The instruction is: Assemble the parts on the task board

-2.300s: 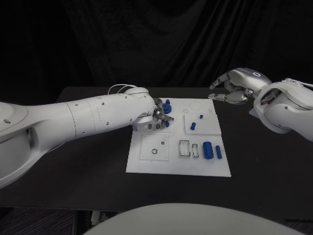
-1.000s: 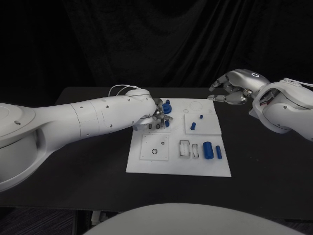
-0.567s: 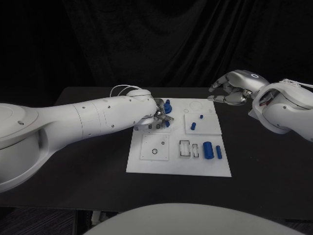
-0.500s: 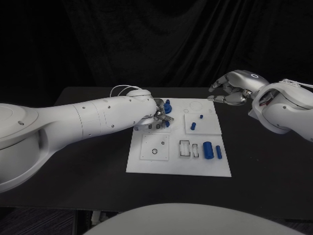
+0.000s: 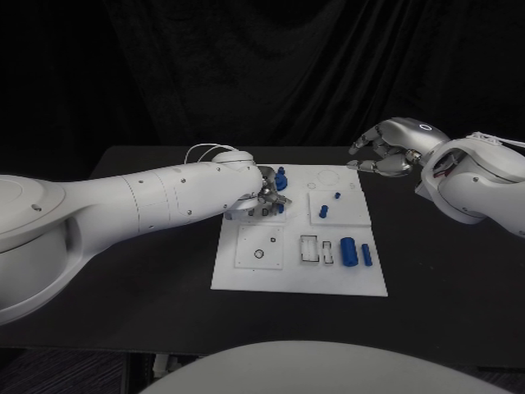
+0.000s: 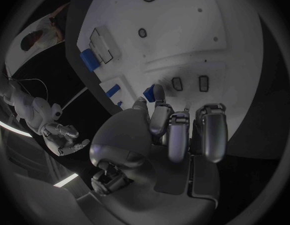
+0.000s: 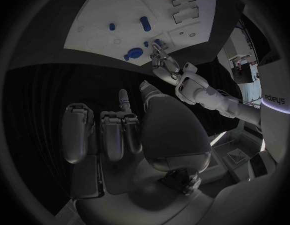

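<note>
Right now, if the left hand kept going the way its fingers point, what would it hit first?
Probably the small blue part just past the left hand's fingertips, standing on the white board; depth is hard to judge.

Right robot hand [image 7: 129, 135], curled fingers [image 7: 79, 130], above task board [image 7: 201, 15] with blue parts [image 7: 145, 23].

the head view looks down from above at the black table [image 5: 156, 271], with the white task board [image 5: 289, 279] in the middle. the left wrist view sits close behind the left hand [image 6: 176, 135], right over the board [image 6: 182, 30]. the right wrist view faces the same board [image 7: 98, 27] from farther off.
</note>
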Controlling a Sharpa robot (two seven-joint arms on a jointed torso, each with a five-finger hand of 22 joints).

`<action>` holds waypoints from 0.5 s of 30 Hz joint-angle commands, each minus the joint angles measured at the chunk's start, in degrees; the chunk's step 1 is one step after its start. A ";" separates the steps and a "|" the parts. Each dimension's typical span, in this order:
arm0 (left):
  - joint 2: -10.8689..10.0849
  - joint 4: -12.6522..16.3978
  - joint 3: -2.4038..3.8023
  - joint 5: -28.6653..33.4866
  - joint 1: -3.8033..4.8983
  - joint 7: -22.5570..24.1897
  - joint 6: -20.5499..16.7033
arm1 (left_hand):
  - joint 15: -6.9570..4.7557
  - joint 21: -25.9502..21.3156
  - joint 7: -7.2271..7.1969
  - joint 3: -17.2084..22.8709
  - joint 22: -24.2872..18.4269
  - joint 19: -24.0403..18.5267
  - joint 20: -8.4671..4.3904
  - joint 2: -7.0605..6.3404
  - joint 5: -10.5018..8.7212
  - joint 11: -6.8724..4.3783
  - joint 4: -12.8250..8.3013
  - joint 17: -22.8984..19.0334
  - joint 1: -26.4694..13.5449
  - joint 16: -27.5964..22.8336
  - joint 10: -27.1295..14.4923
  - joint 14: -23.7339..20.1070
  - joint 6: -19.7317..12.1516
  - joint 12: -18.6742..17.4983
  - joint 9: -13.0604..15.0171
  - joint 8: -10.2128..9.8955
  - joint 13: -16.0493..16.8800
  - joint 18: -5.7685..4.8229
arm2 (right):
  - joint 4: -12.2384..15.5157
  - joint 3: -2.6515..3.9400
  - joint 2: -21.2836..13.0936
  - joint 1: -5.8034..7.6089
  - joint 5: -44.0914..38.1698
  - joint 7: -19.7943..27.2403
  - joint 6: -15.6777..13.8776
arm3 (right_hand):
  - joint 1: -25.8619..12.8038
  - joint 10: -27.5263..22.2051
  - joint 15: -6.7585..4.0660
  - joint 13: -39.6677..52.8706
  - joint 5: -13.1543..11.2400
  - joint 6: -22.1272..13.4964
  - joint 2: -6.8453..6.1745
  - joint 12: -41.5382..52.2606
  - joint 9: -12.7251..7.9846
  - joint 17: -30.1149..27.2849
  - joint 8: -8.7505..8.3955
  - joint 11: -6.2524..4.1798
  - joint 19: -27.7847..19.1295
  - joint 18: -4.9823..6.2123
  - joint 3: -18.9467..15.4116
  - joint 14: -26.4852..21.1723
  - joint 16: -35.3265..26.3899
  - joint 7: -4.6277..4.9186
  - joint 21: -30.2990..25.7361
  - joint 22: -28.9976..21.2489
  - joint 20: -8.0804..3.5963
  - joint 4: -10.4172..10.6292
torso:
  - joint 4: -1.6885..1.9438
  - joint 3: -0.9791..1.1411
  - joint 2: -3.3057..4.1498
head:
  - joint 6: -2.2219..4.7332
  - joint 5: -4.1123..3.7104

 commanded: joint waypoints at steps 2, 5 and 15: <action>0.15 -0.01 0.06 -0.25 -0.16 1.01 0.91 | -0.23 -0.29 -0.03 0.65 1.61 -0.24 0.06 -0.24 0.61 -3.29 -0.33 15.06 0.77 0.15 9.93 6.05 -0.31 12.79 0.22 -0.47 24.40 -0.09 | -0.12 0.05 0.01 -0.14 0.02 -0.69 0.26 | -0.52 6.08 0.43 15.09 0.11 0.41 0.09 0.15 0.09 15.10 0.23 0.39 1.59 -0.08 -0.34 6.10 0.17 0.09 0.03 12.26 0.41 -0.09 | 0.02 -0.01 -0.01 | 0.01 -0.04; 0.15 0.02 0.06 -0.25 -0.18 1.01 0.95 | -0.24 -0.37 -0.04 0.87 1.55 -0.27 0.05 -0.39 0.82 -3.30 -0.61 15.06 1.01 0.15 9.93 6.05 -0.34 12.79 0.34 -0.67 24.40 -0.08 | -0.16 0.05 0.02 -0.14 0.02 -0.70 0.33 | -0.52 6.08 0.43 15.09 0.11 0.41 0.09 0.15 0.09 15.10 0.23 0.39 1.59 -0.08 -0.34 6.10 0.17 0.09 0.03 12.26 0.41 -0.09 | -0.01 0.01 -0.03 | 0.01 0.02; 0.11 0.04 0.06 -0.25 -0.22 1.27 1.55 | -0.20 -0.64 0.10 1.96 1.43 -0.34 0.06 -1.15 2.85 -3.23 -1.34 15.06 1.36 0.15 9.93 6.05 -0.64 12.79 0.75 -2.11 24.40 -0.04 | -0.27 0.05 0.14 -0.15 0.02 -0.68 0.49 | -0.41 6.08 0.46 15.09 0.11 0.58 0.10 0.15 0.10 15.10 0.23 0.42 1.54 -0.05 -0.34 6.10 0.17 0.12 -0.08 12.22 0.43 -0.19 | 0.03 0.02 -0.04 | 0.01 -0.05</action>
